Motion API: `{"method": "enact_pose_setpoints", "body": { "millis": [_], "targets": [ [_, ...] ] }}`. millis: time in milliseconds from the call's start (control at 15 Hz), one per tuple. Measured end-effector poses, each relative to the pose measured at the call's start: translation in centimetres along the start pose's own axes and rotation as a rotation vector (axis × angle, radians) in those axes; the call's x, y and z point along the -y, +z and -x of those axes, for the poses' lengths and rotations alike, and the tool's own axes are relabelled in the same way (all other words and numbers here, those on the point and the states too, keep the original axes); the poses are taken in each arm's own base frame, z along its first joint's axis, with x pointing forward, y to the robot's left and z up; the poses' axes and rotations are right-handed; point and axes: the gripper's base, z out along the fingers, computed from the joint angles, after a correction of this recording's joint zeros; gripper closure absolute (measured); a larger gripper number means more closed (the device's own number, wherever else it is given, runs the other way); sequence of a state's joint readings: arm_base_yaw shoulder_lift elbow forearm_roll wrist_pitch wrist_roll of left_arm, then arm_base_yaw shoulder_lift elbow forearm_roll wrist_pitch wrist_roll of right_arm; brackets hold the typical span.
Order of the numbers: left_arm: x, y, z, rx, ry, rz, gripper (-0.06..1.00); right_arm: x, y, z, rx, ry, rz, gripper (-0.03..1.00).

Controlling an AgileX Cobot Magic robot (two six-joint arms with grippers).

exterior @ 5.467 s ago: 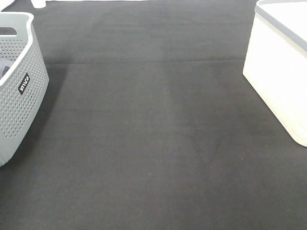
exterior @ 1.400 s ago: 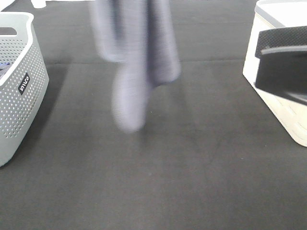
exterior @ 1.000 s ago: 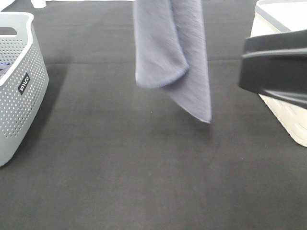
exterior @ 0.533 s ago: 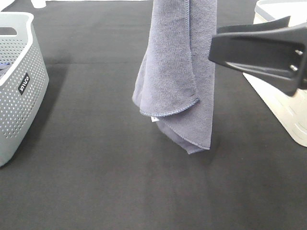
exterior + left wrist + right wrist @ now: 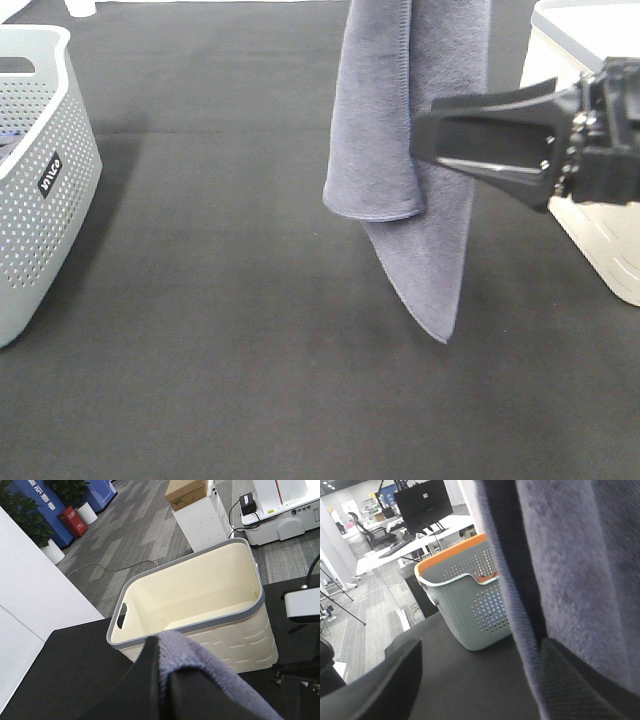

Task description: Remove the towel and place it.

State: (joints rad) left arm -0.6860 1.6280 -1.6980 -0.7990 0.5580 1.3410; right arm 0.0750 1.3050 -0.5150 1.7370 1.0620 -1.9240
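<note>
The left gripper (image 5: 162, 665) grips the hanging towel (image 5: 440, 250); the right gripper (image 5: 425, 125), open beside it, likely must pinch an edge before placement.

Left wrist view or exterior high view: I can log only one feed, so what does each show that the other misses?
Only left wrist: the cream bin's bare interior and the left end effector clamping the towel. Only exterior high: the grey basket and the towel's hanging tip. Both: towel, cream bin, black mat.
</note>
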Motion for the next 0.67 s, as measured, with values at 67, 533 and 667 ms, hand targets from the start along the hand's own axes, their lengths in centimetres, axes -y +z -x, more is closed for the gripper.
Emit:
{"method": "enact_pose_setpoints", "body": {
  "millis": [67, 533, 667],
  "targets": [
    [0.0, 0.0, 0.1, 0.003, 0.003, 0.003, 0.94, 0.5, 0.2, -0.1, -0.01, 0.003, -0.009, 0.32],
    [0.2, 0.1, 0.2, 0.005, 0.022, 0.0, 0.94, 2.4, 3.2, -2.0, -0.099, 0.027, 0.052, 0.32],
    [0.2, 0.1, 0.2, 0.005, 0.024, 0.0, 0.94, 2.2, 4.7, -3.1, -0.166, -0.004, 0.063, 0.36]
  ]
}}
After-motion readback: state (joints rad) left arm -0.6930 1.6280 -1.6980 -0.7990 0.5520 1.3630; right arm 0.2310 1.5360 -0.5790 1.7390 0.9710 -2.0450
